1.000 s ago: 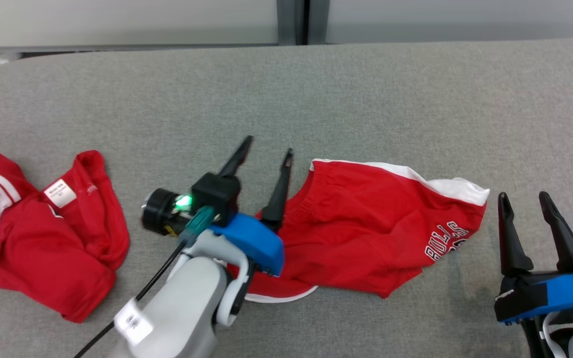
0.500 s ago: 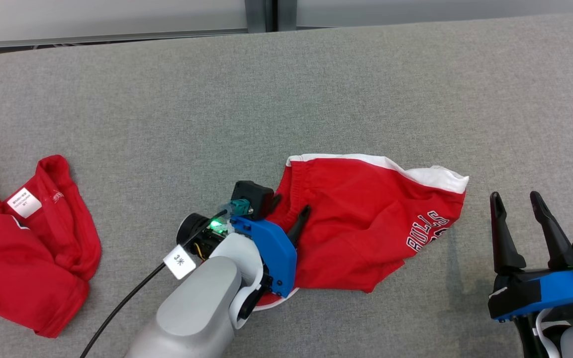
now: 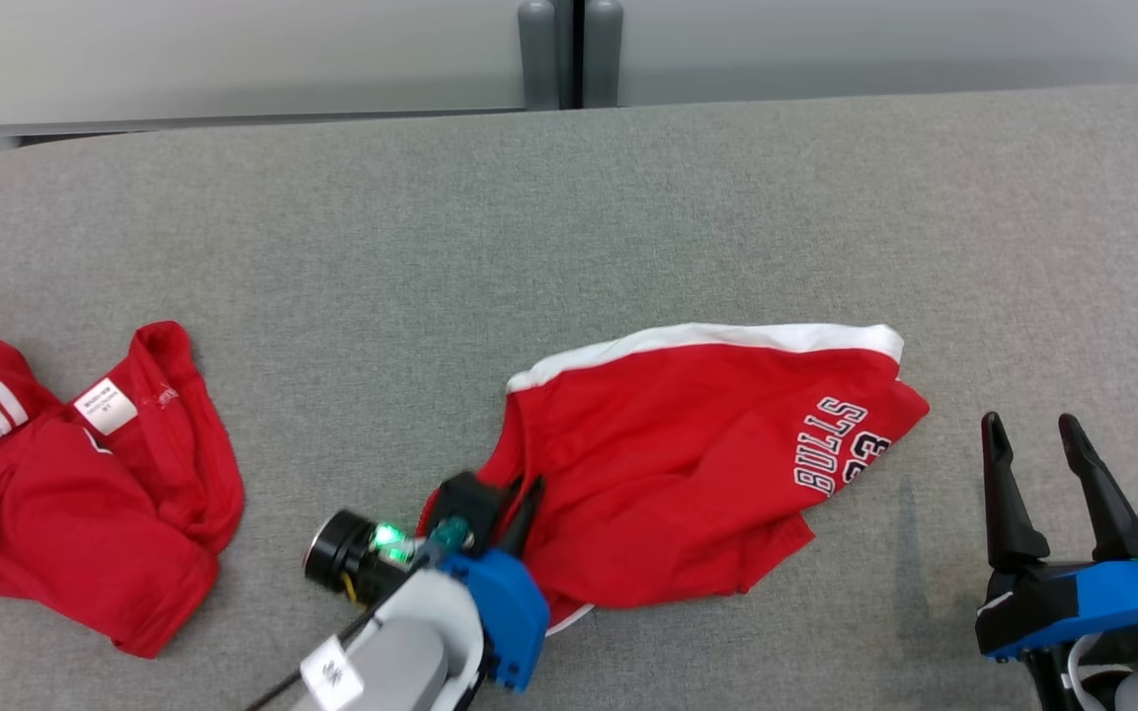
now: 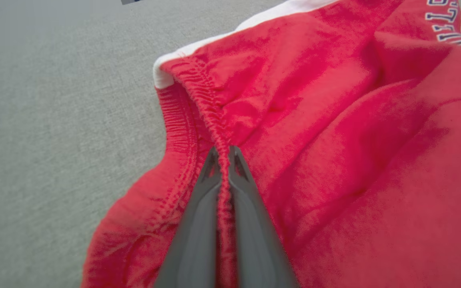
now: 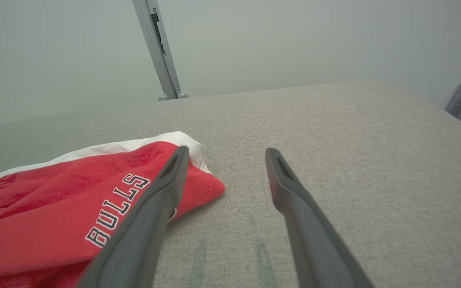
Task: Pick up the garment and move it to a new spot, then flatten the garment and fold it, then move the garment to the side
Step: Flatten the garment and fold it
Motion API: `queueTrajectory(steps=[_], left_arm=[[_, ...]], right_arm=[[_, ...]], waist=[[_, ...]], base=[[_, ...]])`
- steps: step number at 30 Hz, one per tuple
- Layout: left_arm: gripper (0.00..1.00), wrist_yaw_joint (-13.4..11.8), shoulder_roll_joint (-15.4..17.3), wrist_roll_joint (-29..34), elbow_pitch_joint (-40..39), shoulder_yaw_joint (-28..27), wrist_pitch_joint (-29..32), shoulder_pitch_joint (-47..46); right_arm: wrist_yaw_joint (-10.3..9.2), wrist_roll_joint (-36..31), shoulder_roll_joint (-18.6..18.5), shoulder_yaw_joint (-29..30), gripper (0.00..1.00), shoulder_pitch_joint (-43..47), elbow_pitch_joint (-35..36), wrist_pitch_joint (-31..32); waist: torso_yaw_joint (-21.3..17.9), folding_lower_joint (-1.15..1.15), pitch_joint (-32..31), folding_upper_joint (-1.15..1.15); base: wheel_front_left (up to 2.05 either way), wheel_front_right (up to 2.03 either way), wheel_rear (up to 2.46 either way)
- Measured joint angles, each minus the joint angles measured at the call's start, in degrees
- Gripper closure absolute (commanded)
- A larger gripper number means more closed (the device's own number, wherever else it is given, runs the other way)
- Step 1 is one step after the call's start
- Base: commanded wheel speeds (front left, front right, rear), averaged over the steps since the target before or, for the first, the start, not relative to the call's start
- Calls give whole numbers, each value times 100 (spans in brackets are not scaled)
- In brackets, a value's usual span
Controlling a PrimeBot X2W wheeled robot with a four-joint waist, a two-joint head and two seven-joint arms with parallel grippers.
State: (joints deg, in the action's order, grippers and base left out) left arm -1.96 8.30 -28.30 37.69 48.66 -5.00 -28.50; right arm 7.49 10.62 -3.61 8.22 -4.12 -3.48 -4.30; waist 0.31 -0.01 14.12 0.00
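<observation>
The red shorts [image 3: 688, 464], lettered "BULLS", lie mid-surface [image 3: 628, 217]. The left gripper [image 4: 223, 154], angled low, pinches their elastic waistband. The right gripper [image 3: 1031, 430] hovers beside them, fingers wide apart.

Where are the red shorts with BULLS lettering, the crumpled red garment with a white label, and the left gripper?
red BULLS shorts [image 3: 668, 474]: head view, middle of the red cloth.
crumpled red garment [image 3: 85, 533]: head view, its lower red fold.
left gripper [image 4: 224, 151]: left wrist view, between its fingertips, at the pinched waistband.
</observation>
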Motion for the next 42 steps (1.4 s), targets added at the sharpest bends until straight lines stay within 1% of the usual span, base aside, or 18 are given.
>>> queueTrajectory(steps=[4,8,11,12,13,19,23,27,33,36,42], left_arm=[[100,-363,304,81,-521,82,119,582],[100,-632,487,-21,-957,56,301,1058],[100,-777,569,-157,-1212,-24,309,1323],[83,-817,575,-197,-1281,-62,257,1394],[0,-854,575,-211,-1337,-90,183,1454],[0,-1021,569,-218,-1762,-355,-606,1595],[0,-1189,644,-204,-2151,-739,-901,1594],[0,-1323,847,-211,-2607,-1290,-982,1591],[0,-1415,1323,-290,-2956,-2046,-999,1600],[0,-1406,1446,-327,-3032,-2242,-1000,1706],[0,-1355,1590,-402,-3029,-2358,-999,1892]], right_arm=[[0,9,13,40,0,96,-60,-10],[0,11,26,44,0,121,-93,4],[0,-9,36,65,0,157,-96,20],[0,-19,36,74,0,171,-93,21],[0,-38,37,77,0,181,-90,31],[0,-148,45,129,0,201,56,96],[0,-198,40,116,0,203,200,140],[0,-233,26,85,0,225,372,231],[0,-253,7,-46,0,287,619,392],[0,-250,-3,-116,0,346,666,424],[0,-248,-11,-176,0,367,717,456]], waist=[[67,0,-97,0],[90,0,-156,0],[97,0,-193,0],[105,0,-204,0],[110,0,-216,0],[152,0,-307,0],[171,1,-354,0],[189,1,-394,0],[183,0,-500,0],[167,0,-548,0],[152,1,-591,0]], base=[[0,0,0],[0,0,0],[0,0,0],[0,0,0],[0,0,0],[0,0,0],[0,0,0],[0,0,0],[0,0,0],[0,0,0],[0,0,0]])
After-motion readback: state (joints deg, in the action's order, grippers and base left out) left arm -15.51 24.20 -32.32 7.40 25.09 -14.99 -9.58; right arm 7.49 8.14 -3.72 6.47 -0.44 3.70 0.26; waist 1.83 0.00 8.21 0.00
